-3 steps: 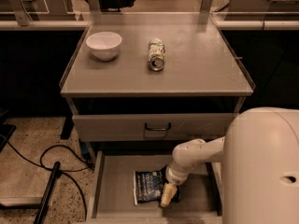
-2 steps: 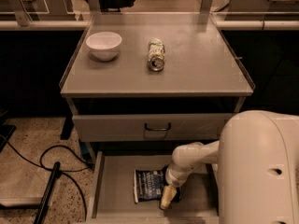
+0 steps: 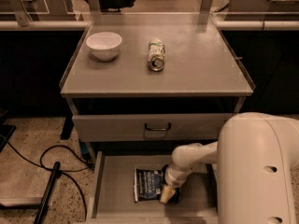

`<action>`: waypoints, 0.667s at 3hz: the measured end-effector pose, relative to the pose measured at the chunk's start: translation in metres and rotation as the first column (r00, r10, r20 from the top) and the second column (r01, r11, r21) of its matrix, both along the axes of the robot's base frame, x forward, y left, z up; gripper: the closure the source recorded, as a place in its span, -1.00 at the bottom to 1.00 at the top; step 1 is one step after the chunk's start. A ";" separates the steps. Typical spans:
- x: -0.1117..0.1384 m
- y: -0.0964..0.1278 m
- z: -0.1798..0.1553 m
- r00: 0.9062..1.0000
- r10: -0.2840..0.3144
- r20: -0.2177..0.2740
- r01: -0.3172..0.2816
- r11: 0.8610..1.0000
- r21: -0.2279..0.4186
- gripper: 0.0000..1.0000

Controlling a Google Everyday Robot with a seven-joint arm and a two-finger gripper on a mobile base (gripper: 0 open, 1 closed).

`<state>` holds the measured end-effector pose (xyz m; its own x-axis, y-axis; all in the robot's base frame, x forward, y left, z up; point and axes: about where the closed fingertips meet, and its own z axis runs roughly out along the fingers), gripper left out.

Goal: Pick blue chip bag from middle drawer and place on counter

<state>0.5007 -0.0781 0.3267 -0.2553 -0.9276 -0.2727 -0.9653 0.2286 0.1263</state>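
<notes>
The blue chip bag [image 3: 147, 184] lies flat on the floor of the open middle drawer [image 3: 112, 190], near its centre. My gripper [image 3: 167, 193] reaches down into the drawer at the bag's right edge, touching or just over it; a pale fingertip [image 3: 165, 195] shows beside the bag. The white arm comes in from the lower right. The counter [image 3: 196, 64] above is the flat grey cabinet top.
A white bowl [image 3: 103, 45] stands at the counter's back left. A green-and-white drink can [image 3: 156, 55] lies on its side near the counter's middle. A closed drawer front with a dark handle [image 3: 157, 127] sits above the open drawer. Black cables [image 3: 51, 167] lie on the floor at left.
The arm has shifted slightly down over the bag's right edge. The bag, bowl and can have not moved.
</notes>
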 end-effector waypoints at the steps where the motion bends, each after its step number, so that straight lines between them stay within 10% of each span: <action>1: 0.000 0.000 0.008 1.000 0.000 0.000 0.000 1.000 0.000 0.10; 2: 0.000 0.000 0.008 1.000 0.000 0.000 0.000 1.000 0.000 0.53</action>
